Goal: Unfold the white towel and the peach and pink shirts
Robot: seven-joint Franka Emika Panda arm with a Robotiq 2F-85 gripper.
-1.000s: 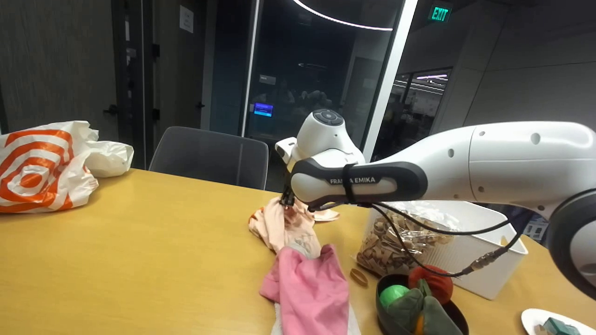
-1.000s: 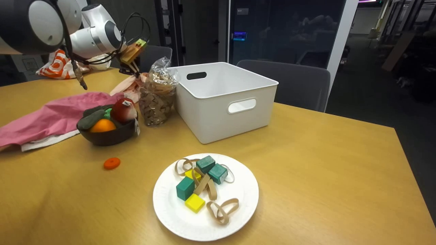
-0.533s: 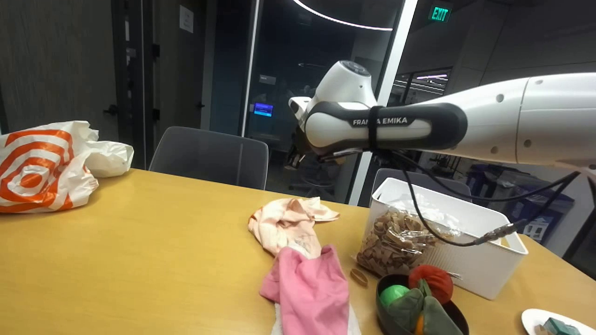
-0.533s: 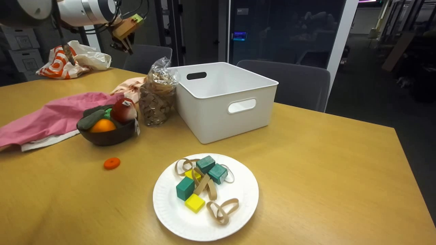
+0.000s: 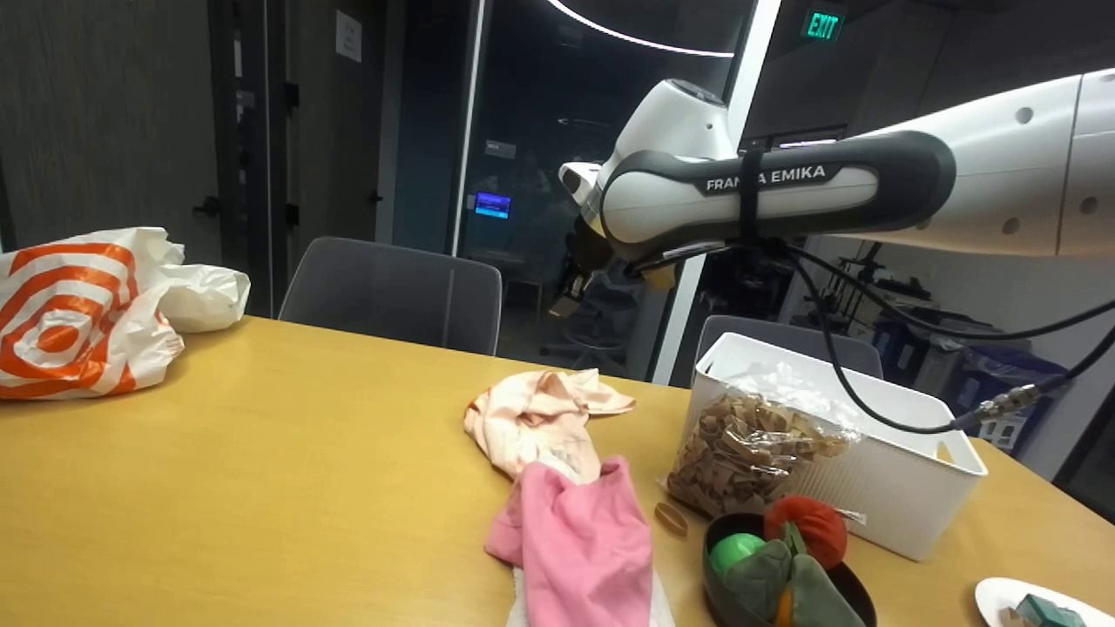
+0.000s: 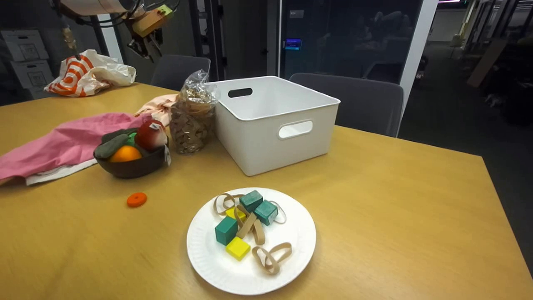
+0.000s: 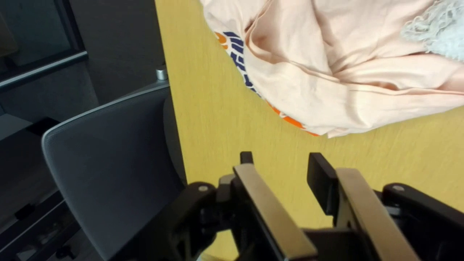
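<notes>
Across your counter [image 5: 261, 479], the white towel [image 7: 449, 40] is running from under the pink shirt [image 5: 588, 544] onto the peach shirt [image 5: 531, 427]; your end effector [image 7: 282, 160] is hovering, jaws parted.

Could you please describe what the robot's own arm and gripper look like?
The arm is white and smoothly rounded, with dark grey trim, FRANKA EMIKA lettering partly covered by a black strap, and black cables with a silvery connector. The gripper is black and angular; its jaws carry tan strips. Near it is a boxy tan part with a yellow-green end.
</notes>
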